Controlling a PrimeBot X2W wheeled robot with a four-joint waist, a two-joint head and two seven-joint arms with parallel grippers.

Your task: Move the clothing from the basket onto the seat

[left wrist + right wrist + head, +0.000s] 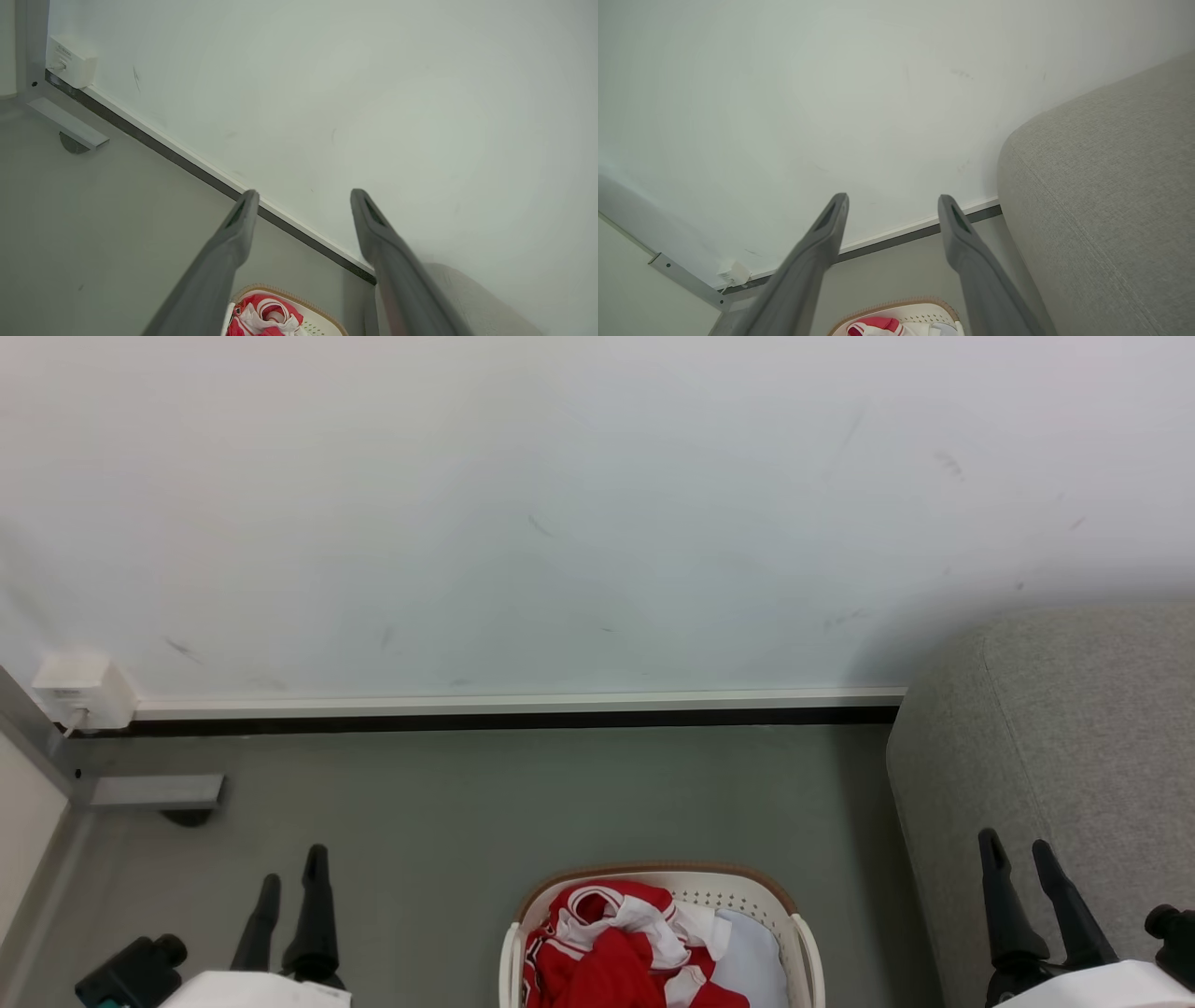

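Between the two arms, at the bottom centre of the head view, the basket (738, 898) stands on the grey floor (467, 803) with the clothing (611, 961) heaped inside it. It is crumpled red and white jersey fabric, filling the left and middle, and a plain pale cloth (752, 957) lies beside it on the right (not part of my job). The seat (1074, 728) stands near the basket on the robot's right, and the part I can see is bare. The left gripper (294, 863) is spread wide and empty, over the floor left of the basket. The right gripper (1015, 842) is likewise spread and empty, in front of the seat's side. Neither touches the basket or its contents. Assessment: no garment transferred yet. I judge the jersey light, limp and somewhat slick, so it will drape and trail when raised and may drag the pale cloth with it. I would take hold at the raised fold of white striped trim near the top of the heap, pinch a thick bunch rather than one layer, and lift well clear of the basket.
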